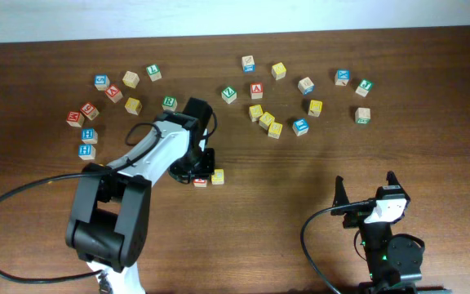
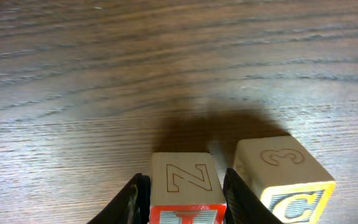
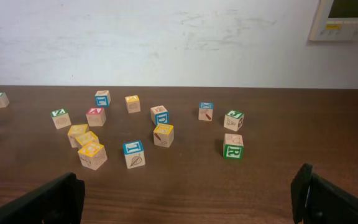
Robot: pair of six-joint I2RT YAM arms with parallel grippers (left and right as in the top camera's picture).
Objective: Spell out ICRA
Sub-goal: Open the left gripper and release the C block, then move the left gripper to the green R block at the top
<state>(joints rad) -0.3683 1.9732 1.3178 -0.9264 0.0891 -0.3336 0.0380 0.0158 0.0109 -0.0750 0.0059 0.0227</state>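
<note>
**Left tool clamps the Z-topped cube beside the C cube**

The left tool (image 1: pixel 200 175) is clenched on a red-edged wooden cube with a Z on top (image 2: pixel 187 182). Its dark fingers (image 2: pixel 134 200) press against both side faces, and the letter on the cube's red front is cut off by the frame. Just to the right, with one finger filling the narrow gap, a yellow-edged wooden cube with a C on its side (image 2: pixel 289 177) rests on the brown wooden surface (image 2: pixel 104 74). Overhead, this pair sits mid-surface, well apart from the scattered lettered cubes (image 1: pixel 266 119) nearer the far edge, with bare wood between. The right tool (image 1: pixel 365 184) hangs released, jaws wide, near the front edge.
</note>
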